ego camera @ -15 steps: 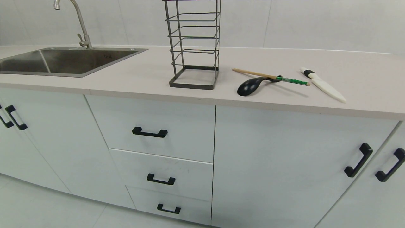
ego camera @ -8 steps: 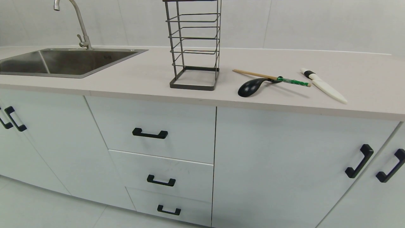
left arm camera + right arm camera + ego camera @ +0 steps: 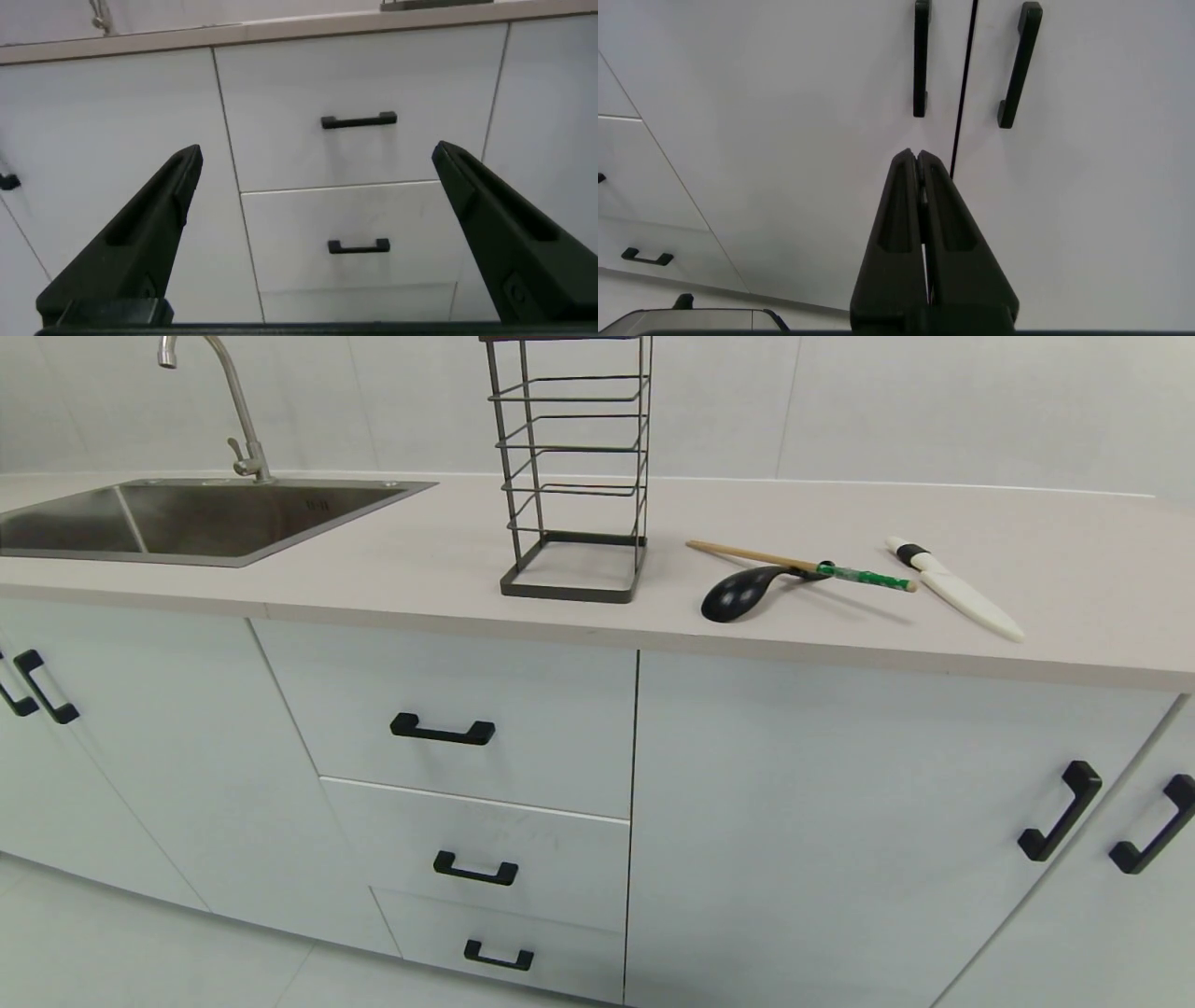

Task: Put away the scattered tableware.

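No movement: glossy black spoon [image 3: 742, 594] under wooden chopstick [image 3: 761, 556], near wire rack [image 3: 569, 595].

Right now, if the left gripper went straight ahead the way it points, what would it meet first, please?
Probably the top drawer front, just under its handle; the open left gripper frames it, though depth is unclear.

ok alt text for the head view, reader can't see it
A black spoon, a green-tipped wooden chopstick lying across its handle and a white knife lie loose on a pale countertop. A tall wire rack stands to their left, with a steel sink and faucet farther left. White drawers with black handles sit below.
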Robot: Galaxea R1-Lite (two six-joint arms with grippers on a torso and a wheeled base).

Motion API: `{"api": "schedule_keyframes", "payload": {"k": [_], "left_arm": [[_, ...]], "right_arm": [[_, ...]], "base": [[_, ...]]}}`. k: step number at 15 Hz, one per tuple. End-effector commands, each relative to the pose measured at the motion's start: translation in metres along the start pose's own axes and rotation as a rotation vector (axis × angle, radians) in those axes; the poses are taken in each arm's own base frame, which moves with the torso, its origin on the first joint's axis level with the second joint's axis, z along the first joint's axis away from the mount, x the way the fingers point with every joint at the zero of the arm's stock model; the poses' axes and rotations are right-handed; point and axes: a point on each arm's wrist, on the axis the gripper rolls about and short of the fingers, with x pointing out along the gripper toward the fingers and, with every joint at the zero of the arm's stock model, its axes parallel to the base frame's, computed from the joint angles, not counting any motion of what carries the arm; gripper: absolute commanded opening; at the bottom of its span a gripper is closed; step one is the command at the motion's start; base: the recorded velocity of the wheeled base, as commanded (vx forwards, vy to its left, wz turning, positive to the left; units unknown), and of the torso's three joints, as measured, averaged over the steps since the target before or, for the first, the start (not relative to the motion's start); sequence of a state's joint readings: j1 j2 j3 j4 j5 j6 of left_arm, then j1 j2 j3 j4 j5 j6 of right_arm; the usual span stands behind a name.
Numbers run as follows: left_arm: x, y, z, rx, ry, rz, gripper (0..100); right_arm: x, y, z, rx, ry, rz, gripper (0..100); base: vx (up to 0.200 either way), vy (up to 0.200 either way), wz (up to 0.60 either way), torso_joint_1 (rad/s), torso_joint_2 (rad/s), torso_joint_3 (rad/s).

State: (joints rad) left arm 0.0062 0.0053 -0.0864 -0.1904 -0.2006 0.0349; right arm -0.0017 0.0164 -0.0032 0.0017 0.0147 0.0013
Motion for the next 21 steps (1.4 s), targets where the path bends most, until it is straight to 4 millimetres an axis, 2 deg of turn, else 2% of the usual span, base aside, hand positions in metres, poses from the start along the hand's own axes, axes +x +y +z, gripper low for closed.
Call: {"api": "schedule_keyframes", "payload": {"k": [1,5,7,11,12,15,21], "left_arm": [[0.001,0.0,0.004,-0.007,0.019,-0.03,100],[0.017,0.002,0.016,-0.016,0.094,-0.157,100],[0.027,0.002,0.013,0.046,0.158,-0.241,100],[0.06,0.006,0.03,0.151,0.227,-0.403,100],[0.076,0.008,0.032,0.178,0.262,-0.474,100],[0.096,0.006,0.03,0.229,0.287,-0.626,100],[0.114,-0.003,0.004,0.453,0.371,-0.833,100]], "right_arm": [[0.0,0.0,0.0,0.0,0.002,0.001,0],[0.0,0.0,0.0,0.0,0.002,0.002,0],[0.0,0.0,-0.001,0.0,0.005,0.002,0],[0.0,0.0,0.0,0.0,0.004,0.002,0],[0.0,0.0,0.0,-0.001,0.004,0.002,0],[0.0,0.0,0.0,-0.001,0.004,0.002,0],[0.0,0.0,-0.001,0.0,0.005,0.002,0]], "base": [[0.0,0.0,0.0,0.0,0.0,0.0],[0.0,0.0,0.0,0.0,0.0,0.0],[0.0,0.0,0.0,0.0,0.0,0.0],[0.0,0.0,0.0,0.0,0.0,0.0],[0.0,0.0,0.0,0.0,0.0,0.0],[0.0,0.0,0.0,0.0,0.0,0.0],[0.0,0.0,0.0,0.0,0.0,0.0]]}}
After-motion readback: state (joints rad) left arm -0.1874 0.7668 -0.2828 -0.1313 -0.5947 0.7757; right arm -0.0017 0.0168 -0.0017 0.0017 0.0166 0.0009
